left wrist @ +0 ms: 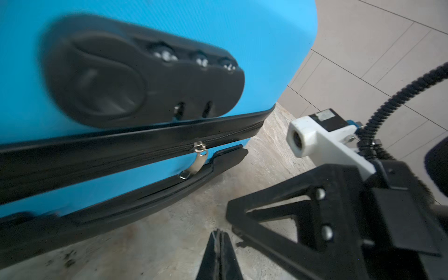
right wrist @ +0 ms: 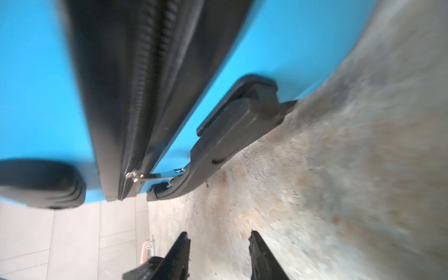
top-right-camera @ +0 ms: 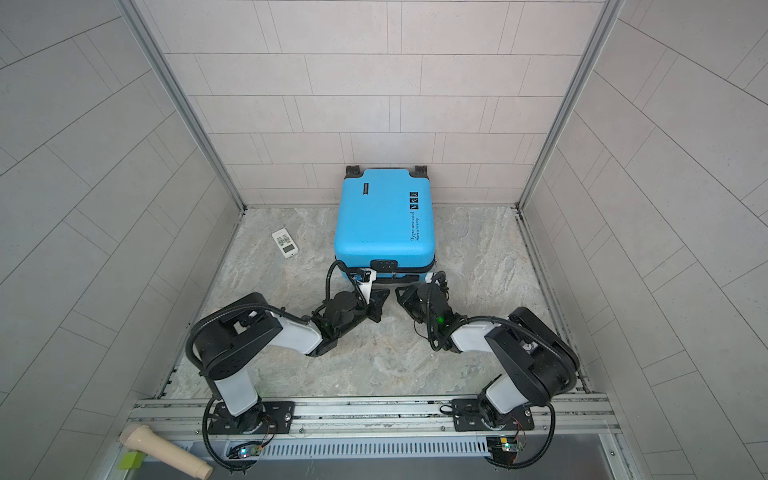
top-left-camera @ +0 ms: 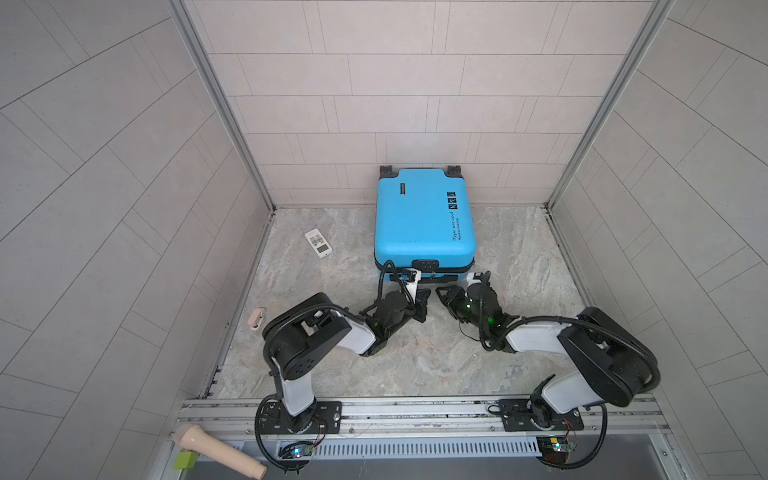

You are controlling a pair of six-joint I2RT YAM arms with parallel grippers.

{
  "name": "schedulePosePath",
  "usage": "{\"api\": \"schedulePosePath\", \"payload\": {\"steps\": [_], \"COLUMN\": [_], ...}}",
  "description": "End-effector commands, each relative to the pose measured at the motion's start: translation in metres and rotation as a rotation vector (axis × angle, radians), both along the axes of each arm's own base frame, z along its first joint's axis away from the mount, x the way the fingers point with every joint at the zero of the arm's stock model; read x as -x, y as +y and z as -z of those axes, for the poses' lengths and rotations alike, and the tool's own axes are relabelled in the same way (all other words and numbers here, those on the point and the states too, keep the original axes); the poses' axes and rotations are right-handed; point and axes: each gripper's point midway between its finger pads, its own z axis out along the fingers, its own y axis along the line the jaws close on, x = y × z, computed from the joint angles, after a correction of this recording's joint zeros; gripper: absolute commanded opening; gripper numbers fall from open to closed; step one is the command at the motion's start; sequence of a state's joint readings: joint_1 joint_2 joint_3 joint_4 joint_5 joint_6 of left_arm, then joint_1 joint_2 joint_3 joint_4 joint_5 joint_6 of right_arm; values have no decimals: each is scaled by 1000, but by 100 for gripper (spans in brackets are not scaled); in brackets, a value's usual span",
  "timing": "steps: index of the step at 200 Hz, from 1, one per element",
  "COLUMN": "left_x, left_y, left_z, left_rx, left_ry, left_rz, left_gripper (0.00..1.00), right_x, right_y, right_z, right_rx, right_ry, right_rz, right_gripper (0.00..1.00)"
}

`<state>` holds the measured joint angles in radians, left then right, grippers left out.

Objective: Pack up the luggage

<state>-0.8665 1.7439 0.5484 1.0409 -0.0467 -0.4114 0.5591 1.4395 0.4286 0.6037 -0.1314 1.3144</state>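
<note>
Shows the luggage [top-left-camera: 422, 216] closed, lying flat on the marbled floor [top-left-camera: 523, 266] with its wheels [top-left-camera: 386, 169] at the back wall. Finds the left gripper [left wrist: 219, 232] just before the near edge, jaws pressed together on nothing. Finds the right gripper [right wrist: 219, 234] alongside, fingers [right wrist: 179, 254] parted, holding nothing. Shows the zipper pull [left wrist: 196, 162] dangling, free of both.

Lab test booth, tile-print wall panels [top-left-camera: 374, 83], aluminium corner posts [top-left-camera: 221, 96], marble-look floor [top-left-camera: 415, 365], robot mounting rail [top-left-camera: 415, 409]

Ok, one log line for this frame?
luggage: closed, flat | zipper pull: ungripped | left tool: shut, empty | right tool: open, empty
</note>
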Motion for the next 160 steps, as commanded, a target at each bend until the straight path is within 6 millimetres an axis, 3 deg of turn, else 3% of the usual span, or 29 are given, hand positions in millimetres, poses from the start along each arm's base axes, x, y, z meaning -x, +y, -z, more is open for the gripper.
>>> {"api": "schedulePosePath", "payload": {"steps": [1,23,45,94,106,118,160], "left_x": [-5,0,3,-4,-7,-11,-25], "left_y": [33,59,69,70,70,69,48], "left_z": [-24,-23,-24,-21,-20,-5,3], "left_rx": [90,186,326,731,831,892,944], "left_ry": [12,105,188,355,374,448,512], "left_rz": [-169,-285,-344,-428,-436,-474,-459], "left_gripper": [21,47,61,63,64,66,66], "right_x": [14,17,18,18,18,18,17], "right_y": [-25,-45,-63,-100,-101,-102,-100], "right_z": [6,-11,-27,-52,-55,-56,-59], "right_rx": [210,335,397,449,450,451,441], "right_ry": [24,0,-34,-80,-87,-88,-91], "right_rz": [-33,-44,-43,16,14,13,4], "right_gripper": [55,62,69,80,80,80,81]}}
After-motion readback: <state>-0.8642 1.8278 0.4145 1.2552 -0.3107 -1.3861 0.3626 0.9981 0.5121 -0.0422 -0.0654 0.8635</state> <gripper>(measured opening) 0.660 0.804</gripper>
